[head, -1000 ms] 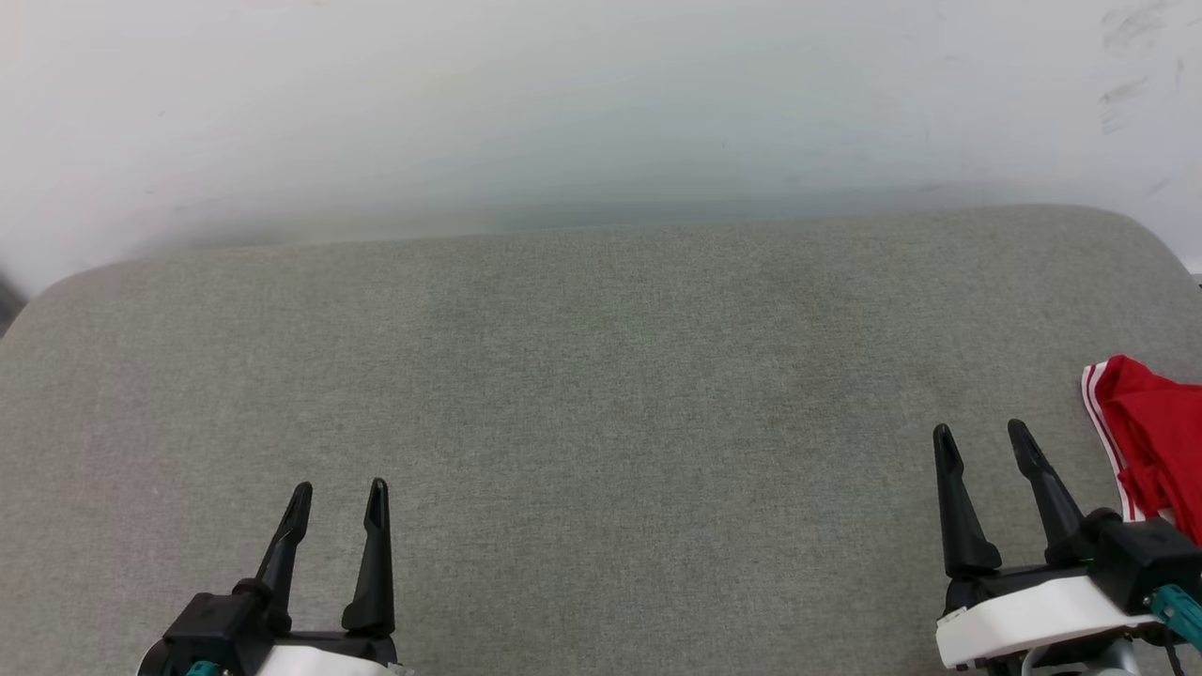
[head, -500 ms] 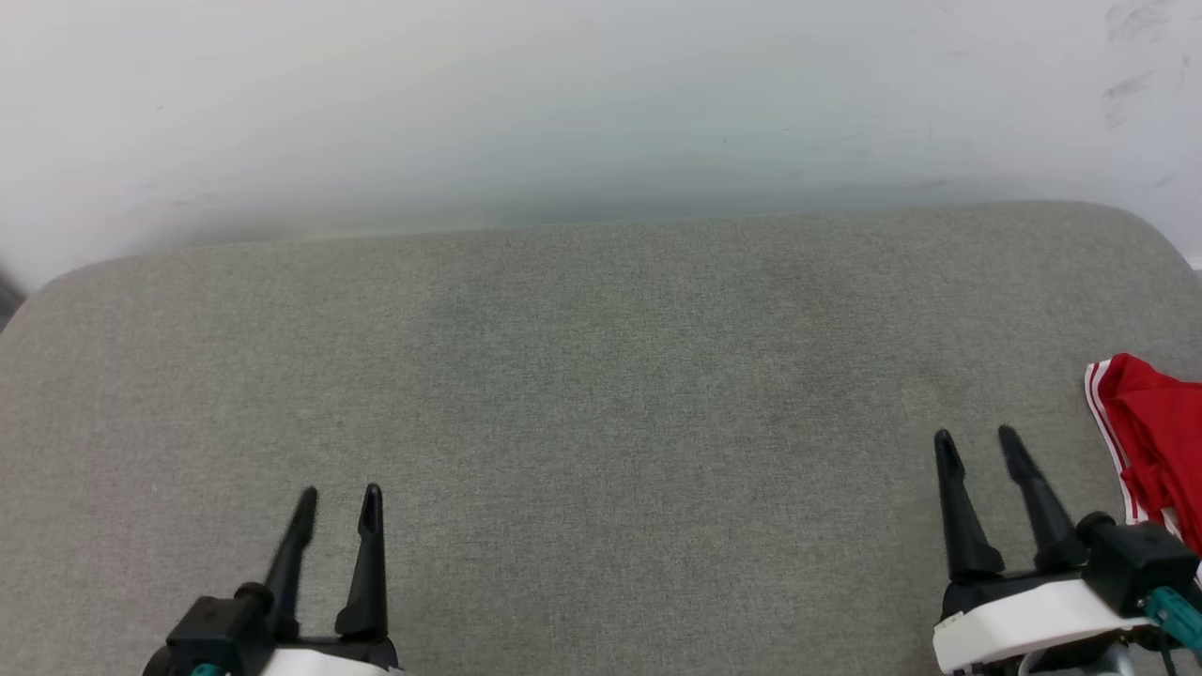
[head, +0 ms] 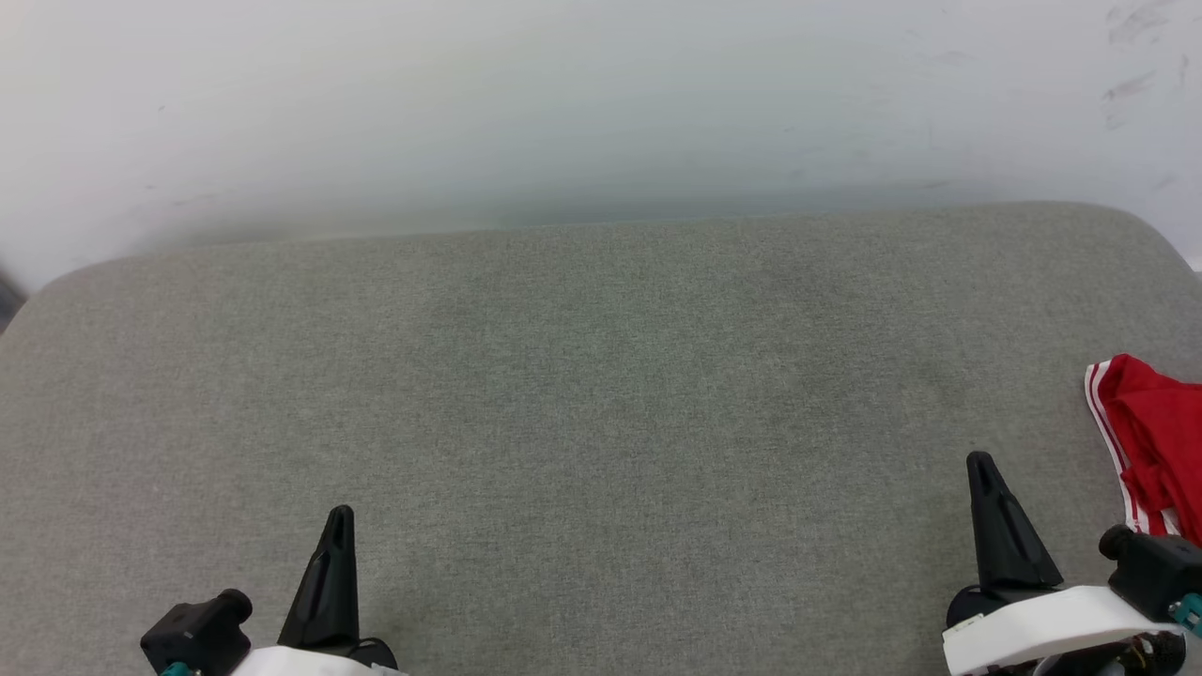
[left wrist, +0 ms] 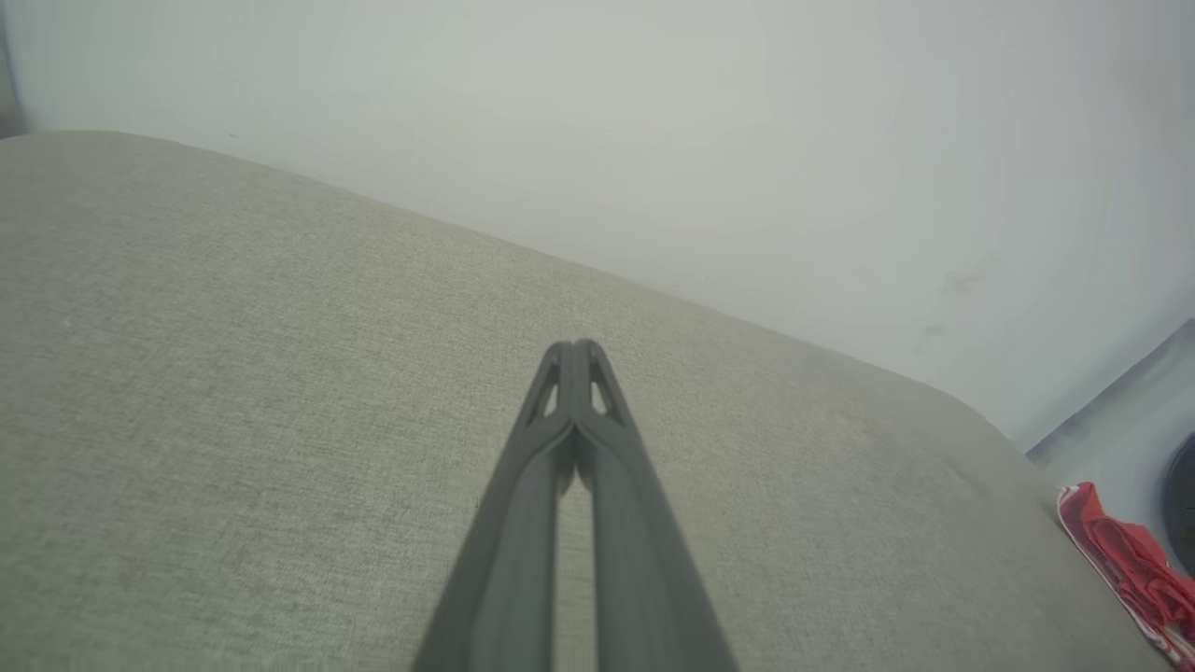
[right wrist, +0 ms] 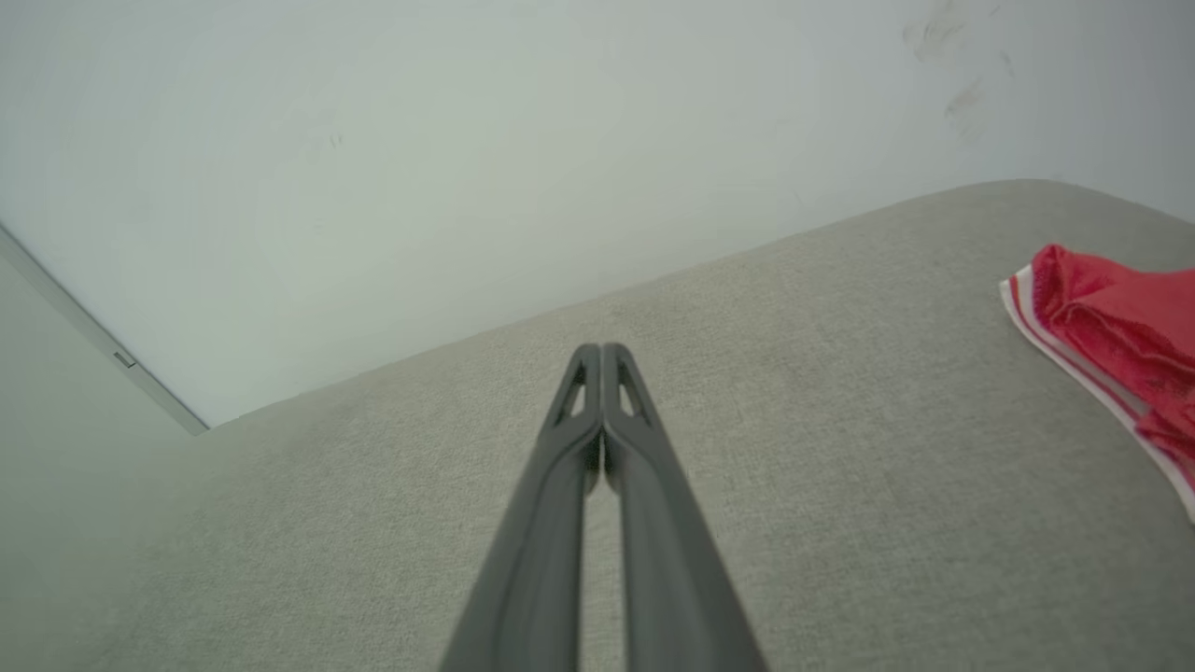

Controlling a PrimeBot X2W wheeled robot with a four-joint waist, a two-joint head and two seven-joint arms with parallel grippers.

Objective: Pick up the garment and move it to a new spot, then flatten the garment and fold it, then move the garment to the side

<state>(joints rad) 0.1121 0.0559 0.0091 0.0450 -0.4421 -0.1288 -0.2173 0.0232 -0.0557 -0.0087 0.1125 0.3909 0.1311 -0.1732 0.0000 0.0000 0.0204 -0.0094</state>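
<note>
Garment (head: 1157,441) lies bunched at the frame's right edge on the grey cushion (head: 601,394), near the right gripper (head: 982,465). That and the left gripper (head: 339,518), at the lower corners, are clenched on nothing, seemingly parked because no pickup has begun.

Your head camera looks forward and down from above at the grey cushion (head: 601,394), with the white wall (head: 601,94) across the top. Your wrist cameras sit low and close over that cushion. Each looks along its own fingers, the left gripper (left wrist: 572,347) and the right gripper (right wrist: 600,350), toward the wall. All three views share the cushion, the wall and the garment (head: 1150,422) at the right edge.
</note>
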